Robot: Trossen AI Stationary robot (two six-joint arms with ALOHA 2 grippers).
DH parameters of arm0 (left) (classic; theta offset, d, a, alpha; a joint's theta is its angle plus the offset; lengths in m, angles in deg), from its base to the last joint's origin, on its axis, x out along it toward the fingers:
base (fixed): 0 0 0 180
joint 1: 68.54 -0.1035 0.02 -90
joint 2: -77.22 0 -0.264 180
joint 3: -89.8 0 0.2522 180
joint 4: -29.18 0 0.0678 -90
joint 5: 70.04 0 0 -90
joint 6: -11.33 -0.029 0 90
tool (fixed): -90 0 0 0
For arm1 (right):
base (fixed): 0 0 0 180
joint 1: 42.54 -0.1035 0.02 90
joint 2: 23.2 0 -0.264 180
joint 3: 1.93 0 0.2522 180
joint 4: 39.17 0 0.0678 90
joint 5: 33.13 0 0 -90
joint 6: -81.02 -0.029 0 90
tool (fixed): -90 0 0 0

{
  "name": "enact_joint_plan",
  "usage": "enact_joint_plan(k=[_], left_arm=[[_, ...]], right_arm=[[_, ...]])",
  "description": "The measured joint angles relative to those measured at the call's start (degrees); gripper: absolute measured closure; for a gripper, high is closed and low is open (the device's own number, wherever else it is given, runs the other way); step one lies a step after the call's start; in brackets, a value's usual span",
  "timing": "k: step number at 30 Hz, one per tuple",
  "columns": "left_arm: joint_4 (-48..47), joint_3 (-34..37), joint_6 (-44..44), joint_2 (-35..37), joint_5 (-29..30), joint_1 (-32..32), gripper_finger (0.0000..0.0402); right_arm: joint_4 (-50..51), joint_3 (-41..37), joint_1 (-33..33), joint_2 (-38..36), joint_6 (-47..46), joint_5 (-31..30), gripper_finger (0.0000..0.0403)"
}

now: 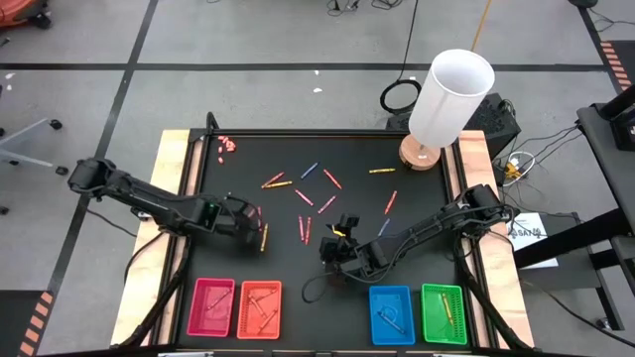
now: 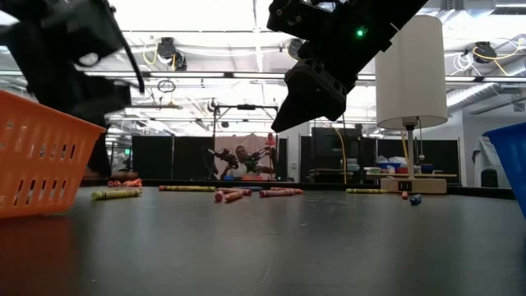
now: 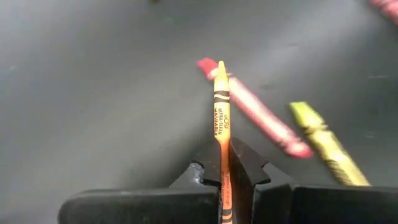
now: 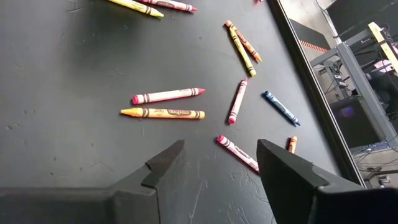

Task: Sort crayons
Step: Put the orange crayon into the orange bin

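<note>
My left gripper is at the table's left middle, shut on an orange crayon. Below it a red crayon and a yellow crayon lie flat on the black table. My right gripper hangs open and empty above the table's middle, near side. Several loose crayons lie scattered flat on the table beyond it; in the right wrist view a pink one and a yellow-orange one lie ahead of the fingers. My left gripper pinches the orange crayon by its blunt end between its two fingers. The crayon runs on along the fingers and its pointed tip sticks out well past them. It is lifted clear of the table.
Pink, orange, blue and green trays stand along the near edge, some with crayons inside. A white-shaded lamp stands at the far right corner. Small pink bits lie at the far left.
</note>
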Motion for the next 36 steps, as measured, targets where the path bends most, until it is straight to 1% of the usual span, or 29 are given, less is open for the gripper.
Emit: enact_joint_plan(k=[7, 14, 26, 36], left_arm=[[-0.1, -2.9, -1.0, 5.4, 0.4, 5.1, 0.0397], [1.8, -3.6, -0.6, 6.6, 3.5, 10.3, 0.0397], [2.3, -3.6, -0.5, 6.6, 4.0, 11.6, 0.0397], [3.8, -3.8, -0.7, 6.6, 2.4, 13.3, 0.0397]], right_arm=[[0.0, 0.0, 0.0, 0.0, 0.0, 0.0, 0.0222], [0.0, 0.0, 0.0, 0.0, 0.0, 0.0, 0.0222], [0.0, 0.0, 0.0, 0.0, 0.0, 0.0, 0.0222], [0.0, 0.0, 0.0, 0.0, 0.0, 0.0, 0.0222]])
